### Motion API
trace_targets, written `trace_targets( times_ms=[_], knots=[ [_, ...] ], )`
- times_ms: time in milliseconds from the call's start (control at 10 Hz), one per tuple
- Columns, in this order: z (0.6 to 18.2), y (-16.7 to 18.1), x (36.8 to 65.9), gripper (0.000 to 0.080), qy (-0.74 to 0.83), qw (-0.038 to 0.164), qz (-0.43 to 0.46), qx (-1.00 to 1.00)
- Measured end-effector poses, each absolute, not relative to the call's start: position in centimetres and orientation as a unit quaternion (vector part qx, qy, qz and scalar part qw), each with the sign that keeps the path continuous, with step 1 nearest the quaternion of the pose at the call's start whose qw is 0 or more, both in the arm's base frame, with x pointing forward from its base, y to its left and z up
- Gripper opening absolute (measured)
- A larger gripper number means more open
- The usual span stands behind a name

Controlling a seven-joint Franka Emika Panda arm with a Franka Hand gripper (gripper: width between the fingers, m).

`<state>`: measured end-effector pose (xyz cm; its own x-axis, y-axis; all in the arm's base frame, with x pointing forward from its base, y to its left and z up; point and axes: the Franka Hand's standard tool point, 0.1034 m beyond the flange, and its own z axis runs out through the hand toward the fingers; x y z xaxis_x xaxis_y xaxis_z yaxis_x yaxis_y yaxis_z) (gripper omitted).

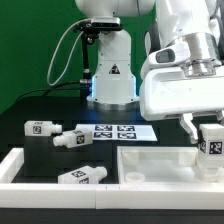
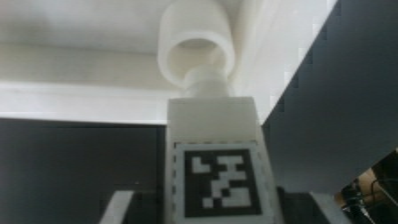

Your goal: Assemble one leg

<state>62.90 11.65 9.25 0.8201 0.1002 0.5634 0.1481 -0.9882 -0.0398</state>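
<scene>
My gripper (image 1: 204, 132) is shut on a leg (image 1: 212, 141), a white stubby peg with a black-and-white tag, and holds it over the right end of the large white panel (image 1: 160, 166). In the wrist view the held leg (image 2: 217, 140) stands between my fingers (image 2: 132, 206), its screw end pointing at a round socket on the panel (image 2: 71, 60). I cannot tell whether it touches. Three more legs lie on the table: one at the exterior view's left (image 1: 42, 127), one beside it (image 1: 72, 138), one at the front (image 1: 82, 176).
The marker board (image 1: 115, 131) lies in front of the robot base (image 1: 110, 80). White border rails (image 1: 20, 166) run along the front and left of the work area. A black cable hangs behind at the left.
</scene>
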Motion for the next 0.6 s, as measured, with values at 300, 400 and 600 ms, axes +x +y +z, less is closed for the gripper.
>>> trace_targets(
  times_ms=[300,400,600],
  knots=[
    [9.7,11.3,62.2,0.0285,-0.069,0.038,-0.285,-0.955],
    [9.5,10.9,62.3,0.0285,-0.069,0.036,-0.284,-0.956],
    [9.1,10.6,62.5,0.0285,-0.067,0.036,-0.283,-0.956]
  ],
)
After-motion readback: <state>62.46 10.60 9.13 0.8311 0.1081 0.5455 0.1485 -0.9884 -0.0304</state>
